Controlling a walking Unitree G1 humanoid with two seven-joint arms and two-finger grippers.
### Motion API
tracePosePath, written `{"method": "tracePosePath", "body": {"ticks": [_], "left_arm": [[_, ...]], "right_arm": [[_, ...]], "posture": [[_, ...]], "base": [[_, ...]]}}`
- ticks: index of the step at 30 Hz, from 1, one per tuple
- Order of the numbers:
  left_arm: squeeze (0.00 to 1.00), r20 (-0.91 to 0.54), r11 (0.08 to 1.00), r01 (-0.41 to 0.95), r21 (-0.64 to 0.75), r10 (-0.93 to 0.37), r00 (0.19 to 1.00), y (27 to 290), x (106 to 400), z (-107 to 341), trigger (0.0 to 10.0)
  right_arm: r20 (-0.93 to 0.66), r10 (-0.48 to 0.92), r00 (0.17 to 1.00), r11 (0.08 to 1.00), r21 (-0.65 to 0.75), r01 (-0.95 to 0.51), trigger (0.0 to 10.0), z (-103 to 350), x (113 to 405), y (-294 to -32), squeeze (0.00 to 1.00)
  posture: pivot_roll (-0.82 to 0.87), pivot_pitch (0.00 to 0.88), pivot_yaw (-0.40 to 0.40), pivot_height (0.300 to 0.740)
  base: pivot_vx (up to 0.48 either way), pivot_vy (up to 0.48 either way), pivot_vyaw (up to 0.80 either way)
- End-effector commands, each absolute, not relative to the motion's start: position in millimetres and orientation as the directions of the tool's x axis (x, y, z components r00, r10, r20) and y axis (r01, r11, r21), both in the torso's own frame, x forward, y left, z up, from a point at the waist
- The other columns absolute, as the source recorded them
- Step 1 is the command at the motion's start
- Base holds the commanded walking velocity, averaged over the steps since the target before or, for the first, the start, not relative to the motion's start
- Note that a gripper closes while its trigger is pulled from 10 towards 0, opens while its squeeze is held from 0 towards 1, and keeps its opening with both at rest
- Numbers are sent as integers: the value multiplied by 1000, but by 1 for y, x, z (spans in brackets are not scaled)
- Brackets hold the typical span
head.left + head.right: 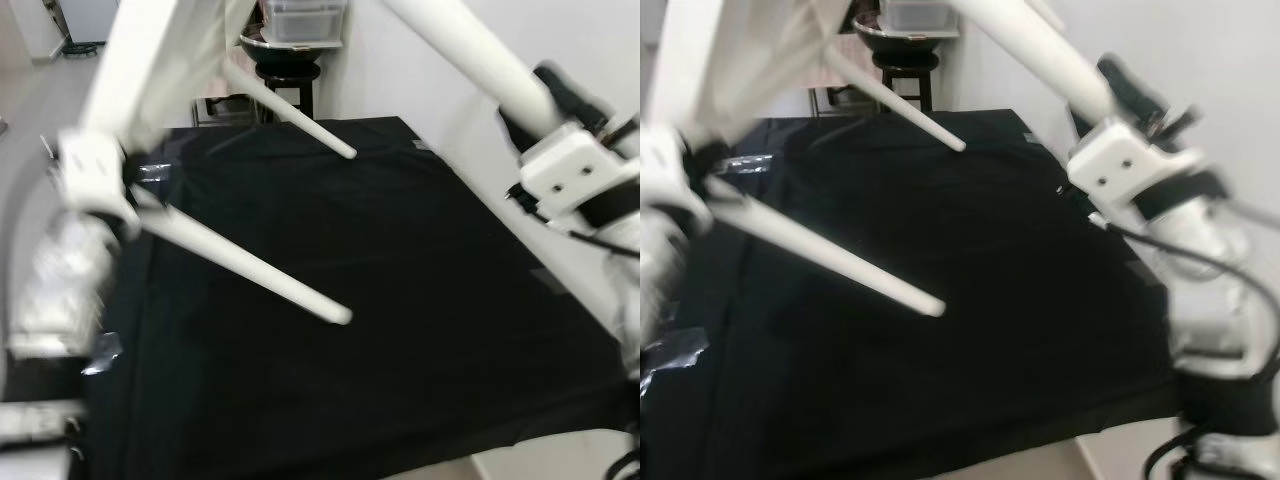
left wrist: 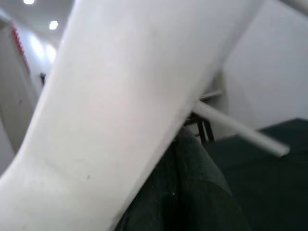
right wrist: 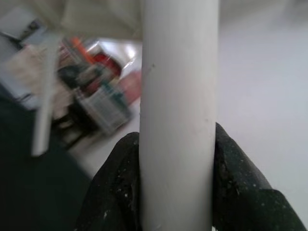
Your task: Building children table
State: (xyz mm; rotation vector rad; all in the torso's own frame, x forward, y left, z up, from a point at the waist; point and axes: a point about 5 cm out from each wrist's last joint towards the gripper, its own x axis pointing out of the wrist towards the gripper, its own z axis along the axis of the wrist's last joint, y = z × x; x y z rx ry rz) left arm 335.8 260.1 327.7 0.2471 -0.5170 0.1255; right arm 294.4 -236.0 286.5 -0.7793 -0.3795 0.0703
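White children's table (image 1: 150,60) held up in the upper left of the frame above the black-draped bench (image 1: 400,300), with two free legs, one leg (image 1: 245,262) at centre left and another leg (image 1: 290,110) near top centre, pointing out over the cloth. Right hand (image 3: 177,178) at upper right is closed around a third leg (image 1: 470,55), black fingers (image 3: 115,187) pressed on both sides of the tube. Left hand (image 2: 192,192) sits against the tabletop panel at left; blurred, grip cannot be told. Stool (image 1: 285,75) with a clear bin (image 1: 305,15) stands at top centre.
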Motion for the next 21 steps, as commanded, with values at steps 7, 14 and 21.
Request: {"method": "tracePosePath", "body": {"ticks": [7, 14, 21], "left_arm": [[0, 756, 962, -243, 122, 69, 651, 277, 311, 468, 10000], [0, 672, 986, -78, 145, -40, 739, 246, 333, 437, 10000], [0, 401, 970, 221, 100, -242, 883, 186, 348, 320, 10000]], "right_arm": [[-251, 120, 960, 969, -179, -168, 0, 154, 317, -200, 0], [-271, 146, 951, 963, -180, -199, 0, 131, 333, -171, 0], [-293, -10, 956, 920, -378, -106, 10000, 117, 335, -194, 0]], "posture": [[9, 12, 22, 740], [24, 9, 51, 740], [9, 13, 61, 740]], "base": [[0, 0, 0], [0, 0, 0], [0, 0, 0]]}}
